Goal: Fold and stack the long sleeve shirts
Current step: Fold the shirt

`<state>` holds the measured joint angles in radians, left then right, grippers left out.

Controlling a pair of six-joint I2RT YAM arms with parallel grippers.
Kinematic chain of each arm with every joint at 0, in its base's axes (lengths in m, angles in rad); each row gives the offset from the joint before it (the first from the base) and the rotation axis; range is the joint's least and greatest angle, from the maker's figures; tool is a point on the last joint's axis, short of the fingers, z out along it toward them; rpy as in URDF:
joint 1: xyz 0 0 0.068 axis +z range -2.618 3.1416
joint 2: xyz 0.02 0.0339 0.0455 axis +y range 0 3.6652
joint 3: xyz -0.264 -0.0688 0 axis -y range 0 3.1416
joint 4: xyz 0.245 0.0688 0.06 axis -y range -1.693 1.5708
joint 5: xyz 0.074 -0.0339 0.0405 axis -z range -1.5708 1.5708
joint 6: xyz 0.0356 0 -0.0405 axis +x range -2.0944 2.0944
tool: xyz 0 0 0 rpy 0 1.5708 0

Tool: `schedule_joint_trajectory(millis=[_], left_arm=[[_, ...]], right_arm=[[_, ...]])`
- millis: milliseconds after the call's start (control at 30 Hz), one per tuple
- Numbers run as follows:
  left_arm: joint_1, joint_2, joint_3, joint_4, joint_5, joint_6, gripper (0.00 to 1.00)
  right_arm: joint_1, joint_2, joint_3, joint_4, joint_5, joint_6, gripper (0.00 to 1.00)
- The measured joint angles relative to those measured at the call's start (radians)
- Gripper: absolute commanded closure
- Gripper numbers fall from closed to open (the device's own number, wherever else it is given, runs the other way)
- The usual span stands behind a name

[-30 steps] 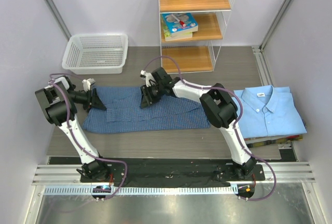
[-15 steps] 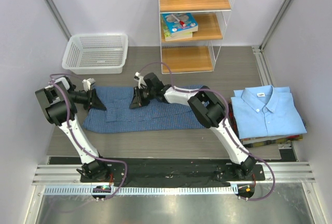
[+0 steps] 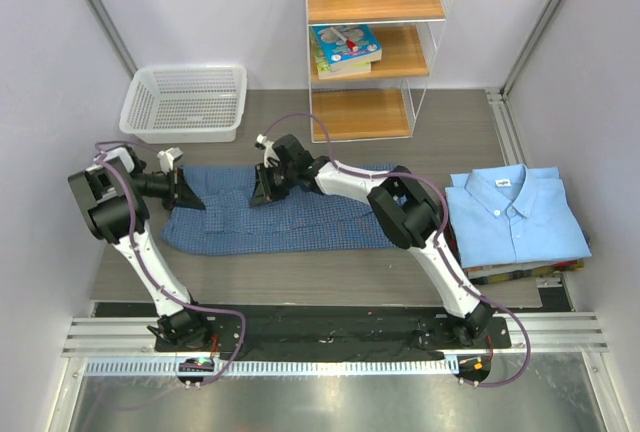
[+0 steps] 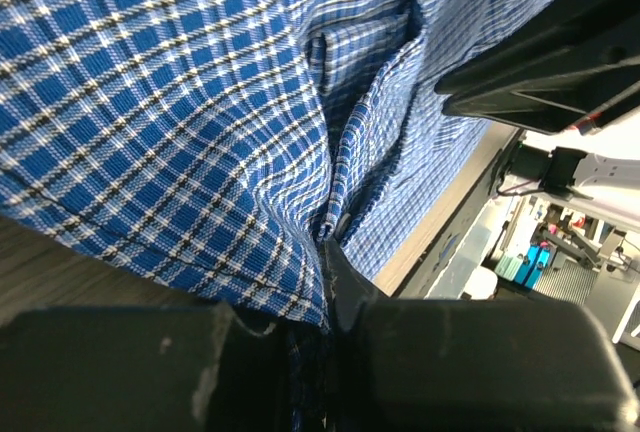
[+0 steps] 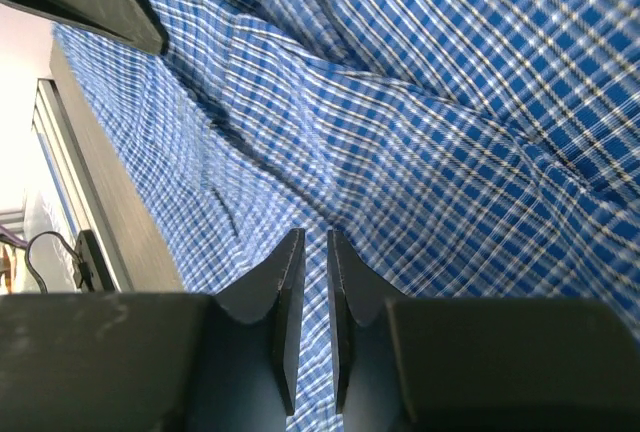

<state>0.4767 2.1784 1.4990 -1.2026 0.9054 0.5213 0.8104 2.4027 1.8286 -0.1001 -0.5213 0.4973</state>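
**Checked shirt pinched at one place on the table**

Grey-brown boards make up the table, which is closed in by pale walls. A dark blue checked shirt is spread flat across its left and middle part. The shirt's left edge is clenched in the left gripper; in the left wrist view a fold of the cloth is seen drawn in between the closed fingers. The right gripper is set down on the shirt, well in from its far edge. There the fingers are drawn nearly together, but no cloth is caught between them. A light blue shirt is laid folded at the right side of the table, collar up, well apart from the checked one. A white basket and a shelf are placed at the back.
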Motion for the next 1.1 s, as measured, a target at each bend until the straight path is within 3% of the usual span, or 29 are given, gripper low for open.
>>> schedule_joint_trajectory(millis=[467,867,1100], left_arm=[[-0.043,-0.085,0.016,-0.05,0.029,-0.04,0.92],[-0.084,-0.128,0.023,-0.079,0.042,-0.05,0.92],[-0.083,-0.128,0.038,-0.098,0.063,-0.06,0.92]], right_arm=[[0.027,0.06,0.077,-0.037,0.041,-0.023,0.82],[0.029,0.06,0.083,-0.041,0.037,-0.032,0.73],[0.024,0.01,0.061,-0.1,0.047,-0.078,0.72]])
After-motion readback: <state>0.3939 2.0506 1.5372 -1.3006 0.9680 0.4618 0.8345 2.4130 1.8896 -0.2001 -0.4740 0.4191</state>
